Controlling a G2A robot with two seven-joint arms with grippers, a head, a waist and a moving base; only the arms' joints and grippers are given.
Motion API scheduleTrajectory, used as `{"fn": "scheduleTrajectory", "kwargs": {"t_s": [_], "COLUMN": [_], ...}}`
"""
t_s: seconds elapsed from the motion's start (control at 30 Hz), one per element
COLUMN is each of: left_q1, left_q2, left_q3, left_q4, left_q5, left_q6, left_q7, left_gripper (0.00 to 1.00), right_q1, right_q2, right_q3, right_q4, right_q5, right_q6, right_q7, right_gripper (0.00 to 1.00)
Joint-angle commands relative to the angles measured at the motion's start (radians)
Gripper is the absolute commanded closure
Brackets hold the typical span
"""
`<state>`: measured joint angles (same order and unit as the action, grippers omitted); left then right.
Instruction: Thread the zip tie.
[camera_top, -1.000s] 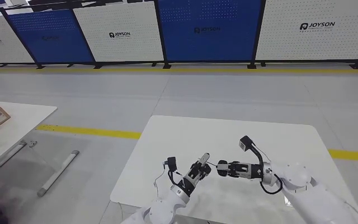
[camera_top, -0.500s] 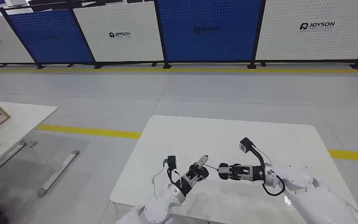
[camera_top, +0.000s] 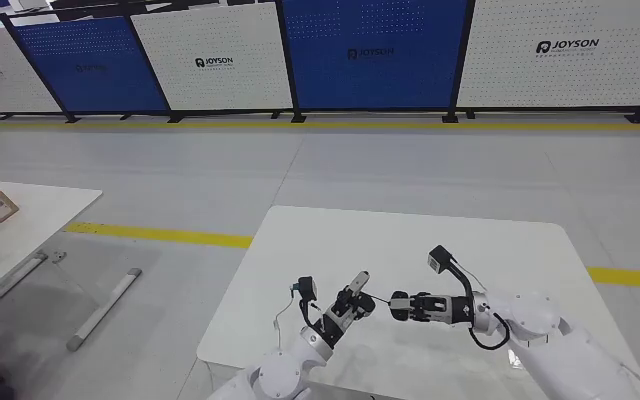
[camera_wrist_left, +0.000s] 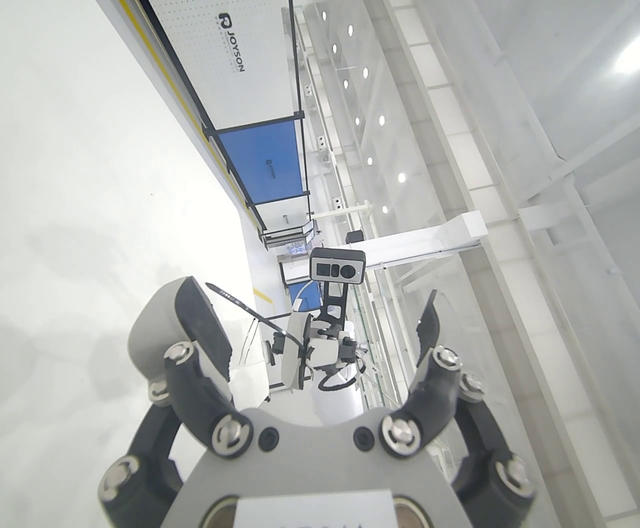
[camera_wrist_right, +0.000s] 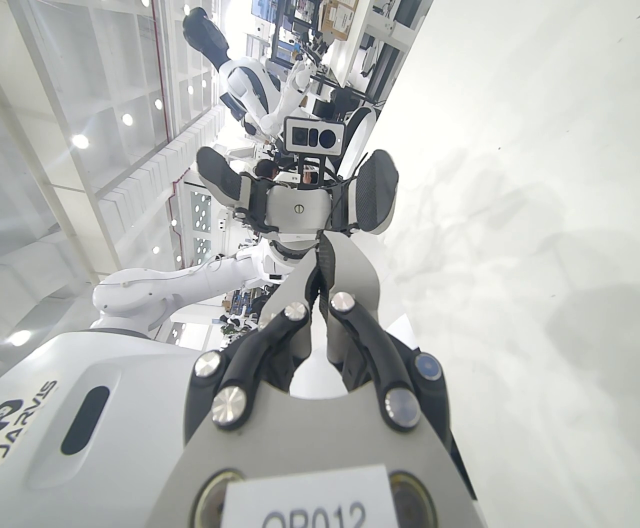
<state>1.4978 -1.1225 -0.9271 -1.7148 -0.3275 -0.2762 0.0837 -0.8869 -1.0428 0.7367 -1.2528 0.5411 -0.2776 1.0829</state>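
Observation:
A thin black zip tie (camera_top: 378, 297) hangs well above the white table (camera_top: 420, 235), between my two grippers near the front edge. My right gripper (camera_top: 394, 302) is shut on one end of it. In the left wrist view the zip tie (camera_wrist_left: 250, 312) sticks out of that far gripper as a slim strip. Its free tip lies close to one pad of my left gripper (camera_wrist_left: 310, 307). My left gripper (camera_top: 360, 291) is open and faces the right one, with nothing between its fingers. In the right wrist view my right gripper (camera_wrist_right: 320, 260) has its fingertips pressed together, and the open left gripper (camera_wrist_right: 300, 180) sits straight ahead.
The bare tabletop (camera_wrist_right: 500, 150) spreads behind and to the right of both grippers. Its front and left edges lie close to the left arm. Another white table (camera_top: 40, 210) stands far left across the floor. Blue and white partition panels (camera_top: 370, 55) line the back.
My left gripper has drawn back slightly from the right one and its fingers have spread. The right gripper has stayed almost in place with the zip tie.

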Motion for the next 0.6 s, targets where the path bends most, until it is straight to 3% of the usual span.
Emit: {"fn": "scheduleTrajectory", "kwargs": {"t_s": [0.0,0.1,0.13,0.17,0.27,0.57], "left_q1": [-0.002,-0.004,-0.004,-0.003,0.007,0.026], "left_q2": [-0.003,-0.009,-0.01,-0.011,-0.01,-0.012], "left_q3": [0.005,0.01,0.01,0.008,0.002,-0.011], "left_q4": [0.009,0.018,0.02,0.021,0.02,0.011], "left_q5": [0.017,0.032,0.033,0.037,0.056,0.074], "left_q6": [0.015,0.0,-0.002,-0.009,-0.022,-0.023], "left_q7": [0.013,0.022,0.022,0.022,0.009,-0.017], "left_gripper": [0.0,0.0,0.08,0.29,0.46,0.67], "right_q1": [0.0,0.0,0.0,0.0,0.0,0.0], "right_q2": [0.0,0.0,0.0,0.0,0.0,0.0], "right_q3": [0.0,0.0,0.0,0.0,0.0,0.0], "right_q4": [0.0,0.0,0.0,0.0,0.0,0.0], "right_q5": [0.0,0.0,0.0,0.0,0.0,0.0], "right_q6": [0.0,0.0,0.0,0.0,0.0,0.0], "right_q7": [0.0,0.0,0.0,0.0,0.0,0.0], "right_gripper": [1.0,1.0,1.0,1.0,1.0,1.0]}}
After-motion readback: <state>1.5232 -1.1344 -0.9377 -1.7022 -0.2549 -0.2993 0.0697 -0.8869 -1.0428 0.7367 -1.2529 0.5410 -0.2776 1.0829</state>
